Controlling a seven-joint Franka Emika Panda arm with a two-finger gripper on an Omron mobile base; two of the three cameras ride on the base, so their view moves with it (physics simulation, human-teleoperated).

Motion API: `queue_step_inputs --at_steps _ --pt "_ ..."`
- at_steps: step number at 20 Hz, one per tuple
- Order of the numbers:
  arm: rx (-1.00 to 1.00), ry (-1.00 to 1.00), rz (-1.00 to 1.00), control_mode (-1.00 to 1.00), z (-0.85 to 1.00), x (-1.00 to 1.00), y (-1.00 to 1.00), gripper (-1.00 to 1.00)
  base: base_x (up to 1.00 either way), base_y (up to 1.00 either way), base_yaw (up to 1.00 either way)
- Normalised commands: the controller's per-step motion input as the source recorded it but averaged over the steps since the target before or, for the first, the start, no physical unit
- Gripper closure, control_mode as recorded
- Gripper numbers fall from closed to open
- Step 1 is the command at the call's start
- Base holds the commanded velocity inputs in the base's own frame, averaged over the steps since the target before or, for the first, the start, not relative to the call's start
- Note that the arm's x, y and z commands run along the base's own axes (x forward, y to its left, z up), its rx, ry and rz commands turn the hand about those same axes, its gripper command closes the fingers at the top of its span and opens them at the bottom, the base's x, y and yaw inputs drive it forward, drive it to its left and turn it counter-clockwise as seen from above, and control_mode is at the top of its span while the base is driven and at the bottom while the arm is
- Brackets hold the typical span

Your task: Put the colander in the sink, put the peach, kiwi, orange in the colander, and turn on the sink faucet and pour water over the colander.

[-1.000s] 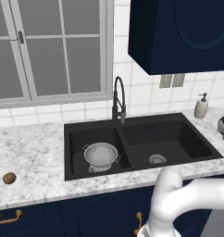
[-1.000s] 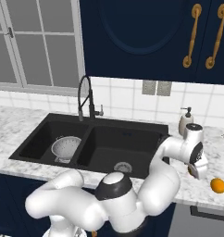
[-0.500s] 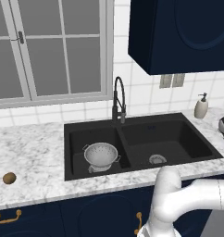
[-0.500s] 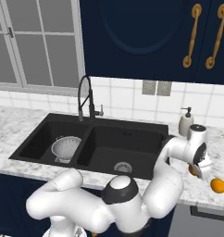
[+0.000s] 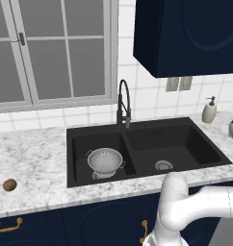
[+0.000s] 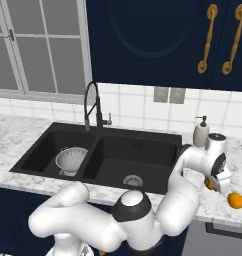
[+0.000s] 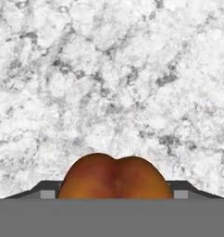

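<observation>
1. The colander (image 5: 105,160) sat in the left basin of the black sink (image 5: 186,125), a little left of the frame's centre in the left base view — upright, nothing in it that I could see.
2. The faucet (image 5: 123,103) stood at the back rim between the two basins, with no stream showing beneath its spout.
3. The kiwi (image 5: 9,185) lay by itself on the marbled counter (image 5: 36,158) at the far left edge of that view, well apart from the sink.
4. In the right base view the gripper (image 6: 213,184) hung low over the counter at the right, the peach (image 6: 209,183) half hidden behind the hand.
5. The orange (image 6: 235,200) rested just beside them, nearer the right edge.
6. From the hand view the peach filled the bottom centre with a fingertip (image 7: 48,194) on each side — the jaws straddled it, but whether they were pressing on it I could not tell.
7. A beige soap bottle (image 6: 200,133) stood behind the hand against the tiled wall.
</observation>
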Motion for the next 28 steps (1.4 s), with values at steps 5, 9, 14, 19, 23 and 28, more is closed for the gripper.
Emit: queue_step_inputs --at_steps 5,9,14,19,23,28 --pt "0.04 -0.05 0.01 -1.0 -0.06 -0.56 0.38 1.0 0.0 0.0 0.0" --pt "0.05 -0.05 0.06 -1.0 0.11 -0.55 0.54 1.0 0.0 0.0 0.0" --pt "0.0 -0.02 0.23 -1.0 0.39 -0.36 0.68 1.0 0.0 0.0 0.0" --pt "-0.05 0.0 0.33 -1.0 0.44 -0.09 0.83 1.0 0.0 0.0 0.0" --pt "-0.06 0.0 0.45 -1.0 0.36 -0.05 0.96 1.0 0.0 0.0 0.0" --pt "-0.09 -0.04 0.48 -1.0 0.27 -0.11 1.0 1.0 0.0 0.0 0.0"
